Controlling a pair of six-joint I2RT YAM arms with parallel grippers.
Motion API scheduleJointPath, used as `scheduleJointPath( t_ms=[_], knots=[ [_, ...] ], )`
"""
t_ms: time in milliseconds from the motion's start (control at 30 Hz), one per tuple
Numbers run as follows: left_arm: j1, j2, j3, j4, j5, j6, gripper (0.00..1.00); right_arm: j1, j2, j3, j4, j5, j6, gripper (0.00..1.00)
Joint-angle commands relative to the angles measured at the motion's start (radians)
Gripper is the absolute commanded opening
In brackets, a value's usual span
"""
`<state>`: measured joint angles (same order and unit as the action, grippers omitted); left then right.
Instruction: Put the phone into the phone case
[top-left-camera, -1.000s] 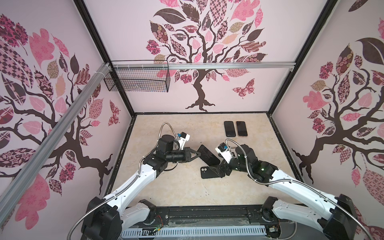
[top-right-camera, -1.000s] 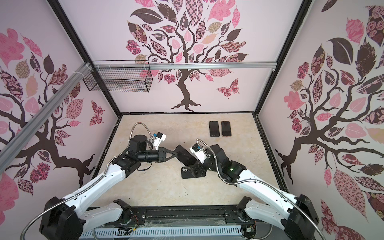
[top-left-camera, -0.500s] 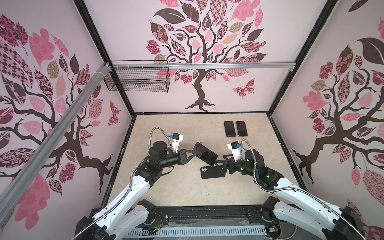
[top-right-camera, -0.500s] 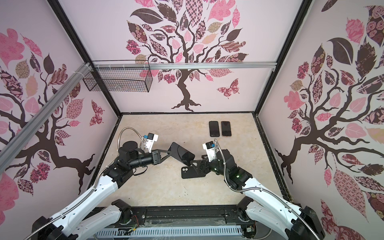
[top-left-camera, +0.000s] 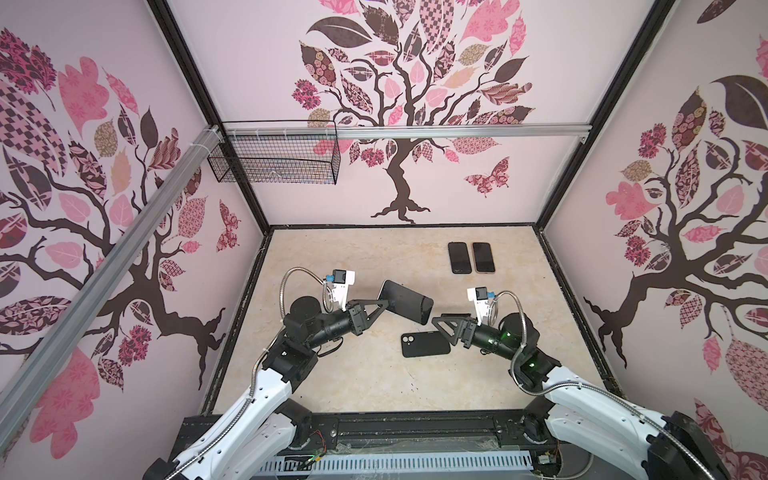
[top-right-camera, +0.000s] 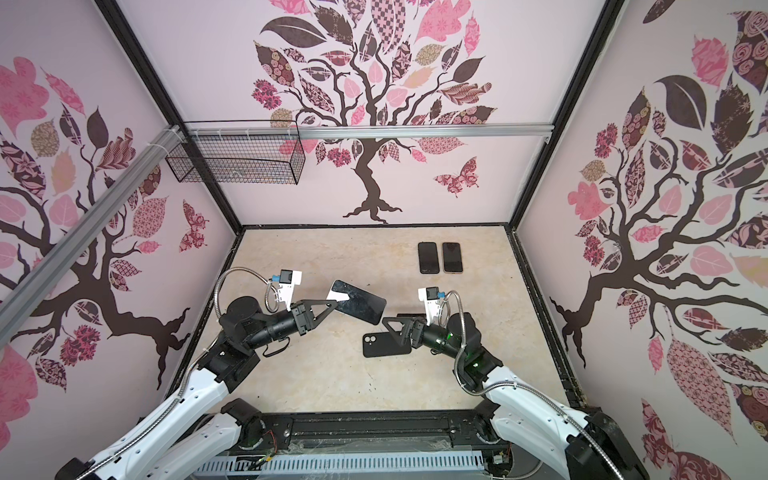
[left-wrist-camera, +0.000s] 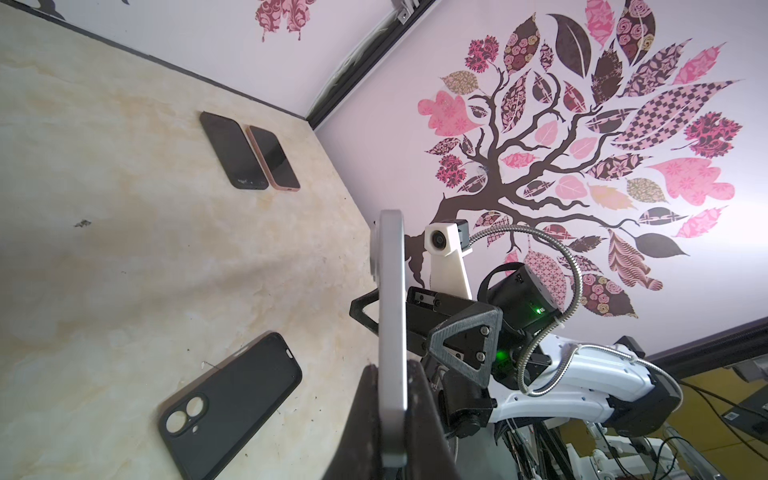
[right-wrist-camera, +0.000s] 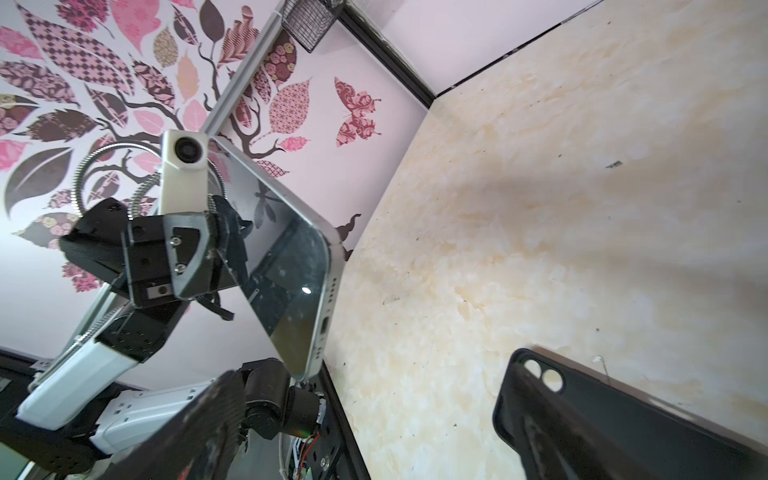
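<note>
Black phone case (top-left-camera: 424, 344); phone (top-left-camera: 409, 308) in left claw (top-left-camera: 384, 305)

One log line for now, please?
left gripper: holds phone aloft | right gripper: open, near phone case | phone case: empty, flat

Left claw (top-left-camera: 384, 305) clamped, right claw (top-left-camera: 438, 319) agape.

A glossy black screen and a silver frame are shown by the phone (top-left-camera: 405, 306) gripped in the black jaws of the left gripper (top-left-camera: 384, 304). Near those jaws, the phone case (top-left-camera: 424, 344) is matte black. The worktop (top-left-camera: 332, 257) is marbled cream. Well beyond the jaws, a black-edged phone (left-wrist-camera: 232, 149) and a pink-edged phone (left-wrist-camera: 272, 158) are seen. The walls (top-left-camera: 291, 62) are patterned with brown trees and pink leaves.
</note>
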<state>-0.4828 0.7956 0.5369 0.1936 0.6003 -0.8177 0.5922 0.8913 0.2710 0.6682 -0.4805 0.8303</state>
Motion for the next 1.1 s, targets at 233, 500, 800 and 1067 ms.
scheduleJointPath(
  t_ms=[233, 500, 800, 1067],
  knots=[
    [0.004, -0.025, -0.071, 0.290, 0.014, -0.111, 0.00, 0.001, 0.070, 0.009, 0.305, -0.087, 0.144, 0.91],
    [0.003, 0.028, -0.138, 0.528, 0.021, -0.241, 0.00, 0.001, 0.094, 0.025, 0.352, -0.109, 0.166, 0.65],
    [0.003, 0.059, -0.179, 0.660, 0.018, -0.299, 0.00, 0.000, 0.122, 0.052, 0.410, -0.124, 0.196, 0.39],
    [-0.004, 0.082, -0.181, 0.720, 0.047, -0.319, 0.00, 0.000, 0.193, 0.076, 0.511, -0.148, 0.258, 0.32]
  ],
)
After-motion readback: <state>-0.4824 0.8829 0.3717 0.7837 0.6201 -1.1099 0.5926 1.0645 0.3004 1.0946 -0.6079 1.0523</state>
